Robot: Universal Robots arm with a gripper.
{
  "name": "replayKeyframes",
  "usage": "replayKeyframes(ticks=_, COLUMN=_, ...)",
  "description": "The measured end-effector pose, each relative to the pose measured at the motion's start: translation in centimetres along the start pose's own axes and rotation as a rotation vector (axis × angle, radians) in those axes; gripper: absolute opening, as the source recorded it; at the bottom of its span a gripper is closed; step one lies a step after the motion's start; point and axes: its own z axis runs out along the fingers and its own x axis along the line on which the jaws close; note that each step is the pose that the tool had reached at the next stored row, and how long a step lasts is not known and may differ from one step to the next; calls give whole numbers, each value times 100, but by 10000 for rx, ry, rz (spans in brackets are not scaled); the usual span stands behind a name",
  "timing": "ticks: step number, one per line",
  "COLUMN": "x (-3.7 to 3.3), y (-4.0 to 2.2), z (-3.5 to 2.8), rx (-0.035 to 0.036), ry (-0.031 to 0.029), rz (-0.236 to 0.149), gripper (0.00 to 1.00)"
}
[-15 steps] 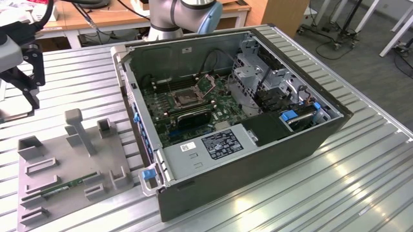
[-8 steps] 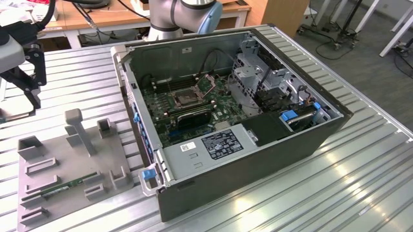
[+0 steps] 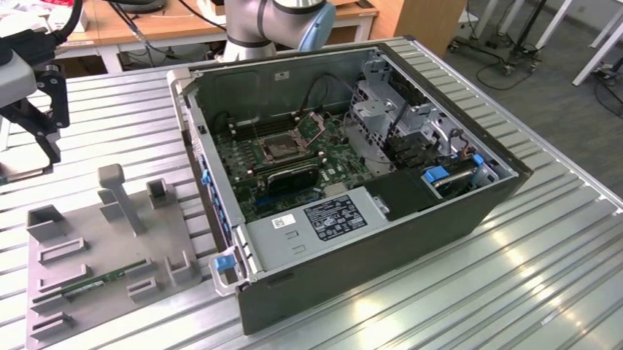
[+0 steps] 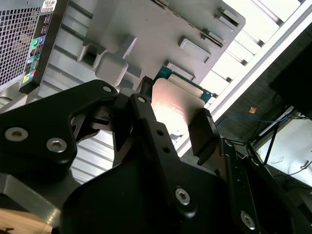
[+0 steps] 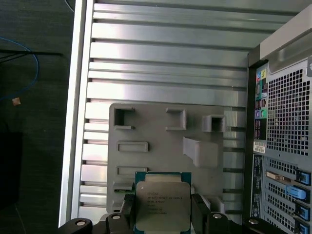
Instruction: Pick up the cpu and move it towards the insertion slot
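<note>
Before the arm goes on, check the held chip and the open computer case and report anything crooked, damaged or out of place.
Nothing stands out. The cpu sits square in the gripper, held by two opposite edges, with no visible damage. In the exterior view the insertion slot looks unobstructed inside the open case.

We see a few lines of dark print on the cpu (image 5: 162,204) in the first wrist view, too fine for us to read. In the exterior view there's a big label (image 3: 331,217) on the power supply (image 3: 292,251), with a small white sticker (image 3: 283,221) beside it, and we can't read either.
</note>
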Motion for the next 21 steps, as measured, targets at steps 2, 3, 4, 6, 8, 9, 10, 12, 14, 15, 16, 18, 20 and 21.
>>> replayKeyframes(ticks=2, x=0, y=0, z=-8, rx=0, ry=0, rz=0, gripper=55)
replayKeyframes(ticks=3, x=0, y=0, z=-8, rx=0, ry=0, rz=0, gripper=55)
replayKeyframes(ticks=4, x=-1, y=0, z=-8, rx=1, ry=2, rz=0, gripper=55)
replayKeyframes(ticks=6, x=-9, y=0, z=-9, rx=2, ry=3, rz=-1, gripper=55)
replayKeyframes(ticks=8, x=-20, y=-1, z=-8, rx=0, ry=1, rz=-1, gripper=55)
replayKeyframes(ticks=9, x=-26, y=-1, z=-8, rx=0, ry=1, rz=0, gripper=55)
replayKeyframes(ticks=10, x=-32, y=-1, z=-8, rx=0, ry=1, rz=0, gripper=55)
replayKeyframes(ticks=12, x=-46, y=-2, z=-8, rx=0, ry=1, rz=0, gripper=55)
replayKeyframes(ticks=14, x=-60, y=-2, z=-8, rx=0, ry=1, rz=0, gripper=55)
replayKeyframes(ticks=15, x=-66, y=-2, z=-8, rx=0, ry=1, rz=0, gripper=55)
replayKeyframes(ticks=16, x=-73, y=-3, z=-8, rx=0, ry=1, rz=0, gripper=55)
replayKeyframes(ticks=18, x=-87, y=-3, z=-8, rx=1, ry=0, rz=0, gripper=55)
replayKeyframes(ticks=20, x=-97, y=-3, z=-8, rx=0, ry=0, rz=1, gripper=55)
replayKeyframes(ticks=21, x=-101, y=-4, z=-8, rx=0, ry=0, rz=1, gripper=55)
